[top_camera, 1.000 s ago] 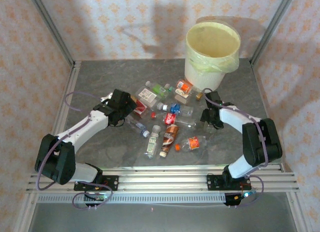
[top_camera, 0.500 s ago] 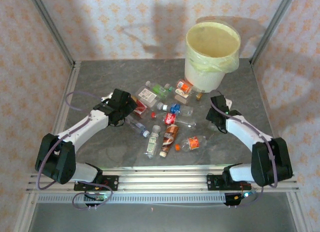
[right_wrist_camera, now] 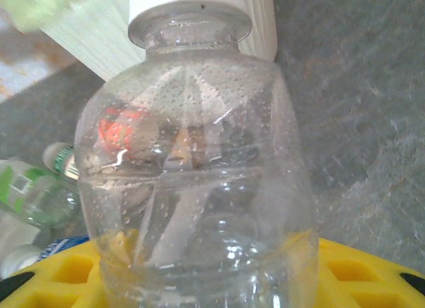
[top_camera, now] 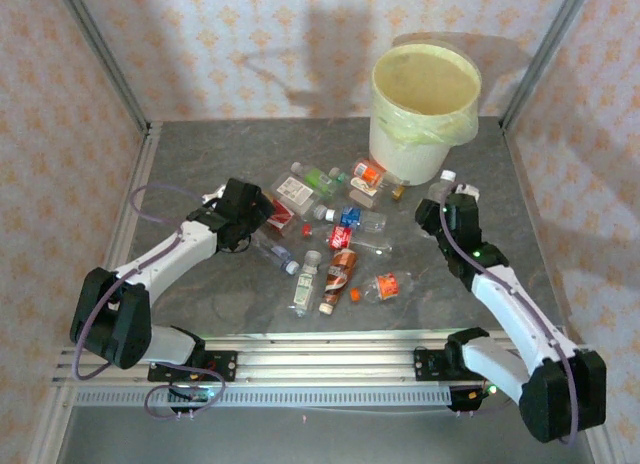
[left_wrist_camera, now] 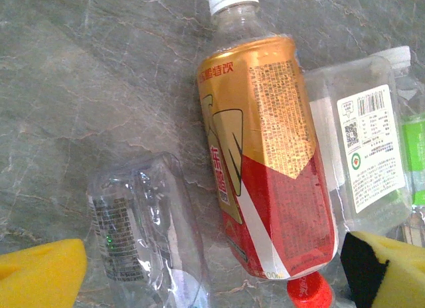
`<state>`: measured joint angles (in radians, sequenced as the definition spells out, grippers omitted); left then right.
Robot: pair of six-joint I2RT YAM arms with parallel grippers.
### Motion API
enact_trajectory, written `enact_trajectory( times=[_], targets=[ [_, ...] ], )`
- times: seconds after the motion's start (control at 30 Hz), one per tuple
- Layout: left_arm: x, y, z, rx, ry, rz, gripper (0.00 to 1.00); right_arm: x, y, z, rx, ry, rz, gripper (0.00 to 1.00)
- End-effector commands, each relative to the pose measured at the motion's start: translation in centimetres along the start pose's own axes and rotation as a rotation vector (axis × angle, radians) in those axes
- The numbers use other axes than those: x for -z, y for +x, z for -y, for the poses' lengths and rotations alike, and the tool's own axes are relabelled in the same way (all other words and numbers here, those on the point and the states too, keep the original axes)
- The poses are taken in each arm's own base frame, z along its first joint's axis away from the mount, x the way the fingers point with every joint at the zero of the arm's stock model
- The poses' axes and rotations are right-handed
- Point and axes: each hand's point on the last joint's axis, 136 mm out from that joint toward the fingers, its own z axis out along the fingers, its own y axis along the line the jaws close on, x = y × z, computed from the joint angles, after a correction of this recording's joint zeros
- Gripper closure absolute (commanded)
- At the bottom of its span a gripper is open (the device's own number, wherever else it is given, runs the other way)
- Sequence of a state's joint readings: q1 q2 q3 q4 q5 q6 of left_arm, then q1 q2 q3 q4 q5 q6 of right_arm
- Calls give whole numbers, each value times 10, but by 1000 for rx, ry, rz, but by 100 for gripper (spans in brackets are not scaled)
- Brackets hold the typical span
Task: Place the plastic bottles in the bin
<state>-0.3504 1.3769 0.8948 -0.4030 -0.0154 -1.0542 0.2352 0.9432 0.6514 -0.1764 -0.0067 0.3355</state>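
Several plastic bottles [top_camera: 340,246] lie scattered on the grey table in front of the bin [top_camera: 405,156], a cream bucket lined with a pale yellow-green bag at the back right. My right gripper [top_camera: 447,202] [right_wrist_camera: 212,285] is shut on a clear bottle with a white cap [top_camera: 441,187] [right_wrist_camera: 199,188], held off the table just right of the bin's base. At the pile's left edge my left gripper [top_camera: 262,216] [left_wrist_camera: 212,275] stands open and low. Between its yellow pads lie a gold and red labelled bottle [left_wrist_camera: 265,155] and a crushed clear bottle [left_wrist_camera: 139,235].
A clear bottle with a white label [left_wrist_camera: 365,149] lies against the gold and red one, and another bottle's red cap [left_wrist_camera: 309,293] sits by its base. Metal frame posts [top_camera: 120,79] and patterned walls enclose the table. An aluminium rail [top_camera: 330,356] runs along the near edge.
My right arm has swung right and back toward the bin, lifting the clear bottle off the table as its jaws closed on it. The left arm has stayed still.
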Motion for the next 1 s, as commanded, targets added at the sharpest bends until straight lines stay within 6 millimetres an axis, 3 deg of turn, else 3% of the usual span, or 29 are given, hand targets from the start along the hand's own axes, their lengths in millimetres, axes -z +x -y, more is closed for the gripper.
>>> enact_trajectory(
  times=[0.0,0.33,0.47,0.7,0.97],
  targets=[
    [13,-14,-18,63,-44,76,0,27,-52,-21,12,-51,147,57],
    [35,-28,-36,125,-48,180,0,80,-149,-88,-9,-304,407,58],
    [40,-31,-38,94,-70,189,0,85,-183,-118,34,-362,431,57],
    [37,-26,-38,93,-59,166,0,37,-225,-139,50,-277,353,59],
    [40,-25,-46,113,-47,180,0,-3,-262,-164,7,-340,313,57]
  ],
)
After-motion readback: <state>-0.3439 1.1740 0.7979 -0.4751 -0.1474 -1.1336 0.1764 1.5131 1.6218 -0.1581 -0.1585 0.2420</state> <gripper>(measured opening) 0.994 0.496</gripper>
